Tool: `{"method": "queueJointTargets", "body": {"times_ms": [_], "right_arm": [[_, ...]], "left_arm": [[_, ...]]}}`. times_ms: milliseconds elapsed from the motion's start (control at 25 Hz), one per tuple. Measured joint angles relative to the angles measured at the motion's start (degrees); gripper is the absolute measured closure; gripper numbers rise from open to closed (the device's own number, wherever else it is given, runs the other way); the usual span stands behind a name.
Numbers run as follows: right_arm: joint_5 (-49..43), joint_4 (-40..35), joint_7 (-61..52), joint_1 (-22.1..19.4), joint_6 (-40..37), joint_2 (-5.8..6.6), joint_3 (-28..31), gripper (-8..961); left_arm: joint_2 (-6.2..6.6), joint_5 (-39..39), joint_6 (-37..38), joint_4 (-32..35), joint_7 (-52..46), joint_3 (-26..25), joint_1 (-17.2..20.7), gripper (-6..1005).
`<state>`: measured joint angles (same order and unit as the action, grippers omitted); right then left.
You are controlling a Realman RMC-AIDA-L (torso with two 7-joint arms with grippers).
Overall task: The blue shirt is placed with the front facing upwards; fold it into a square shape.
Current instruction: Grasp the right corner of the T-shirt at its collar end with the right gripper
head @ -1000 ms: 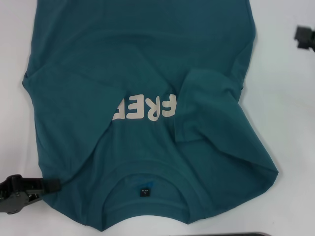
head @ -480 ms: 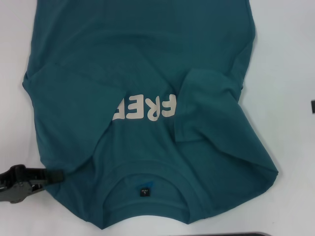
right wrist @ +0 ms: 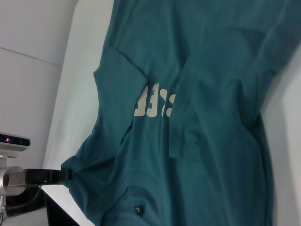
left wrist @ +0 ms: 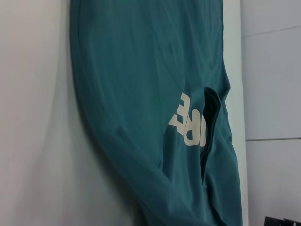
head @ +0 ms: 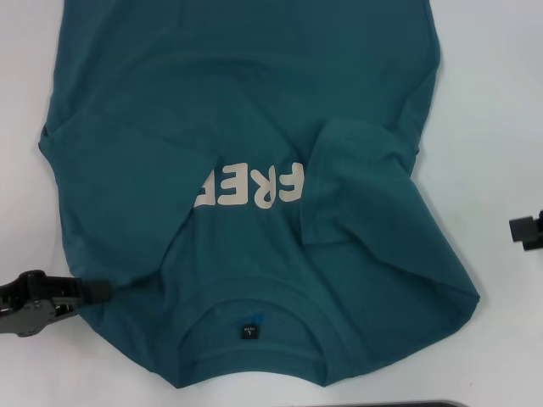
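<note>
With both sleeves folded in, I see the blue shirt (head: 246, 127) spread on the desk (head: 501, 102), collar toward me. My left end effector (head: 95, 291) pinches its near shoulder edge; the right end effector (head: 526, 231) waits beside it, grip unreadable. Next, I'd judge, comes folding lengthwise.

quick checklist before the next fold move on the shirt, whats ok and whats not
1. Shirt front up, lettering showing: ok.
2. Left hand at the shirt's edge beside the collar: ok.
3. Left hand actually pinching cloth: ok.
4. Right hand at the shirt: not ok, it hangs off the cloth over the table.
5. Right sleeve folded in over the chest: ok, but wrinkled.
6. Left side folded flat: not ok, it is bunched near the left hand.
</note>
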<state>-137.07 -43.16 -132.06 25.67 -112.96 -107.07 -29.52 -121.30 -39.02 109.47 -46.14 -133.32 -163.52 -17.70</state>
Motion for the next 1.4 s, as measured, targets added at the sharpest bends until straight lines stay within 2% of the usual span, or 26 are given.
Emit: {"method": "queueJointTargets", "body": {"times_ms": [40,240,680,1400], "right_arm": [[-1.3,0.3,0.0,-0.4,1.0,-0.34,0.0,151],[-4.0,2.5,0.2,-0.7,3.1,-0.56,0.0,149],[-4.3,7.2,0.6,-1.1,7.1,-1.48,-2.3,159],[-4.4,7.6,0.6,-0.6,9.6,-3.79,-4.3,175]], "left_arm": [[0.07,0.0,0.0,0.0,0.0,-0.1,0.0,963],[0.3,0.0,-0.3,0.0,0.0,-0.2,-0.3,964],[0.37,0.0,-1.0,-0.3,0.0,-0.3,-0.9,965],[0.36,0.0,-1.1,-0.3,0.4,0.1,-1.0,965]]}}
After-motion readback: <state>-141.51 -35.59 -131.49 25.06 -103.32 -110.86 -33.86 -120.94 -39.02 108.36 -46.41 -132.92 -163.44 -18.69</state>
